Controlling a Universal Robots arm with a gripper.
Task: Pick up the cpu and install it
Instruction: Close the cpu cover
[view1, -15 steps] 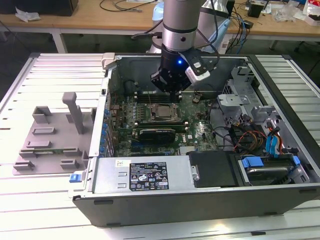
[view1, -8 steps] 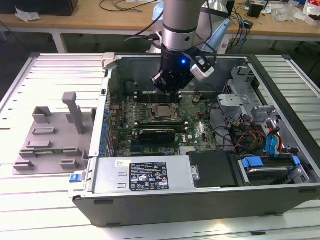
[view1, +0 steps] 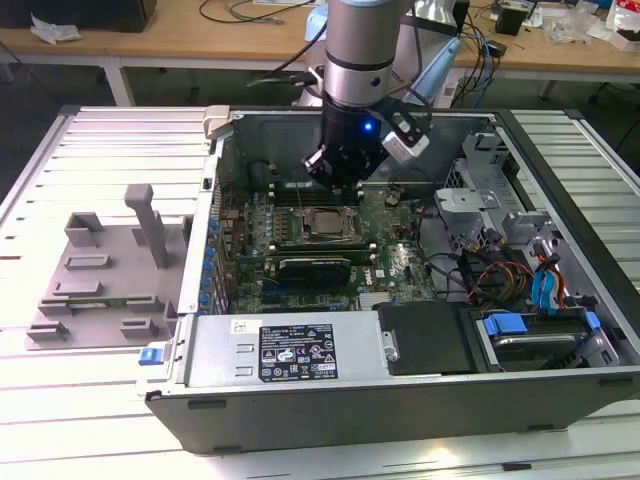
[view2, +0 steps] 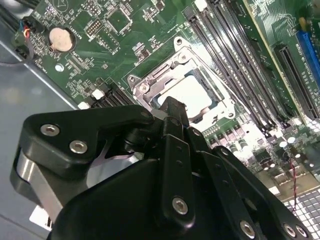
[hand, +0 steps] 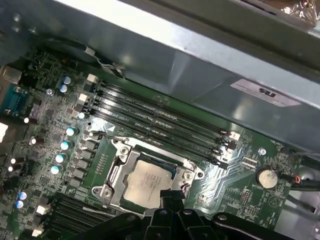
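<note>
I see the cpu (hand: 146, 180) lying flat inside the metal socket frame (hand: 116, 172) on the green motherboard (hand: 235, 182), in the open computer case (view1: 450, 405). Its silvery top looks level with the frame, so I judge it is seated there and not carried. The pincer (hand: 169, 194) hangs just over one edge of the chip. In the first wrist view its fingertips come together in one dark tip with nothing between them, so I read it as closed and empty. I judge the chip to be light, stiff and fragile, with delicate contacts on the underside. It should be taken by two opposite edges only, kept level, and never pressed hard on the top.
</note>
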